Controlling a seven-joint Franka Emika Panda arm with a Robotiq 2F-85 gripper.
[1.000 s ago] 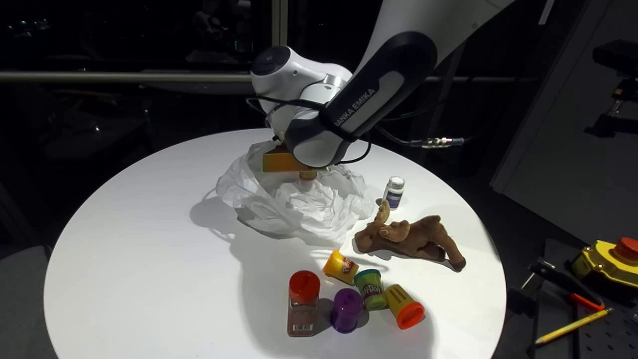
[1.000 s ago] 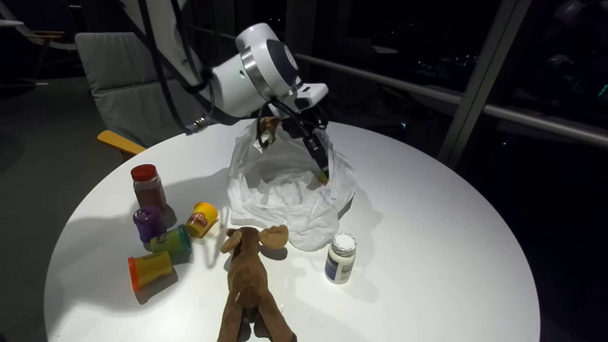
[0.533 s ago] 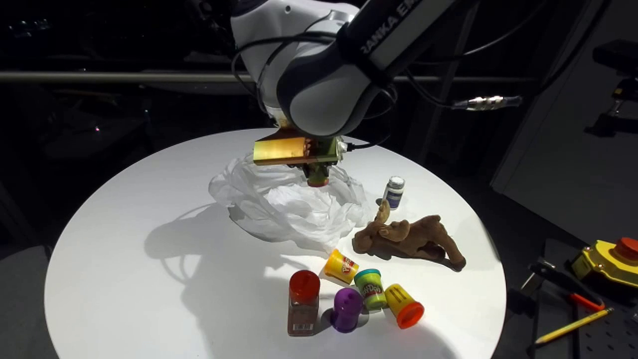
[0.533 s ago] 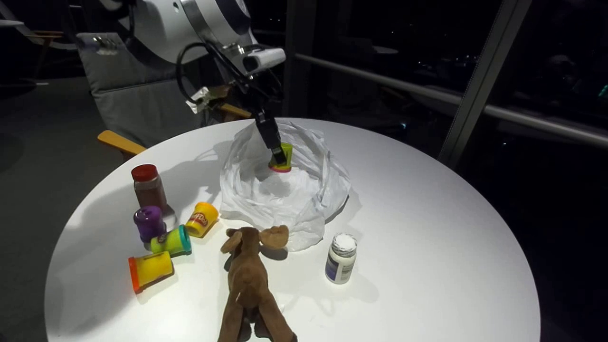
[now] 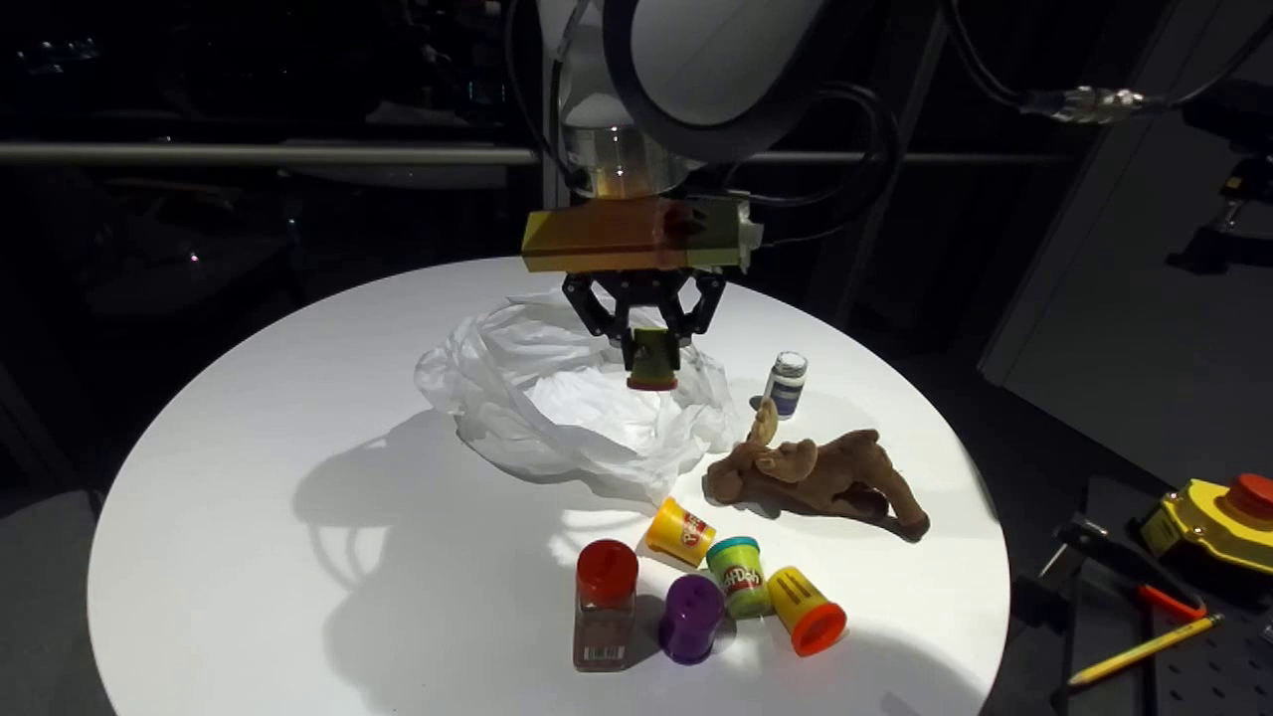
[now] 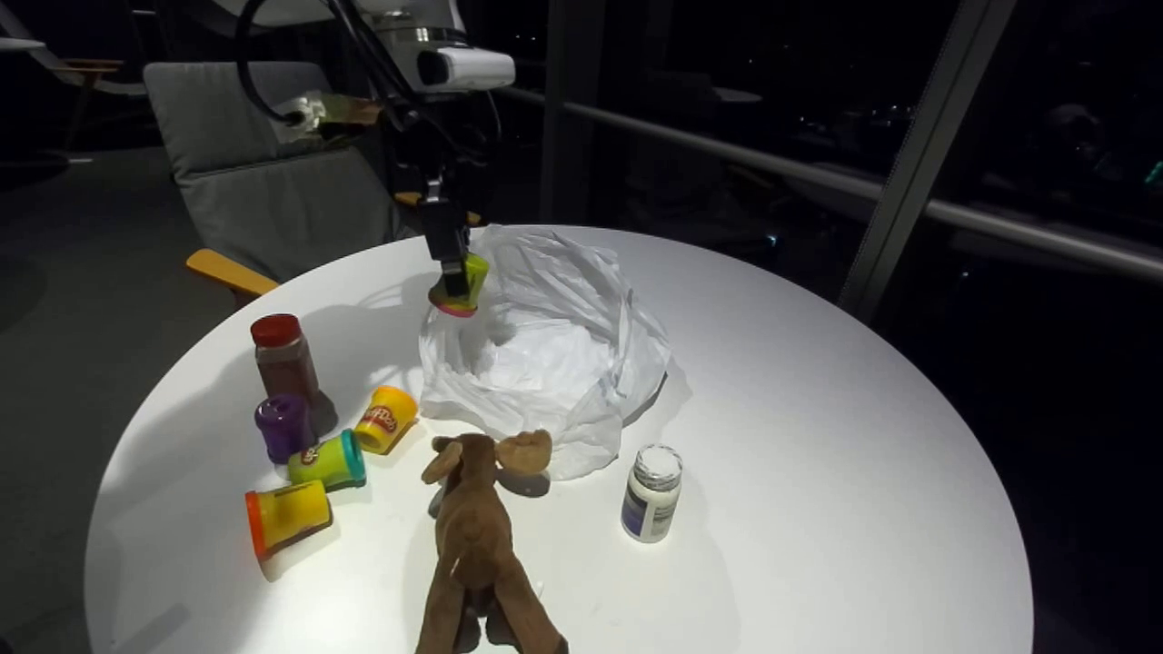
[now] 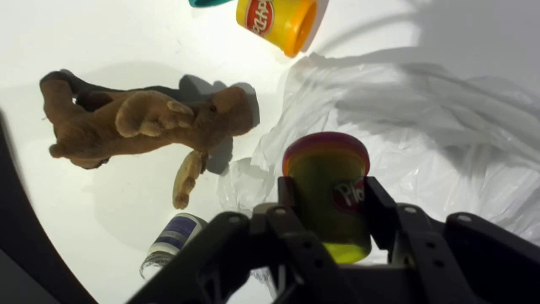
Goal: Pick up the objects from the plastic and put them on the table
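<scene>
One yellow-green tub (image 7: pixel 322 198), "Pla" on its label (image 7: pixel 349 194), tight in the part-closed tool (image 5: pixel 652 356)

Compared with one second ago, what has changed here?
In an exterior view, the tool has moved up and left, the yellow-green can still gripped; the plastic bag shifted slightly left too. The stuffed moose, white bottle, red-capped jar, purple container and teal-lidded can stayed put.

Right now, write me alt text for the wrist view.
The hand grips a yellow-green tub, a crumpled white bag behind it. To the left, a brown toy moose and a white bottle rest on the white table; a yellow tub is at the top edge.
</scene>
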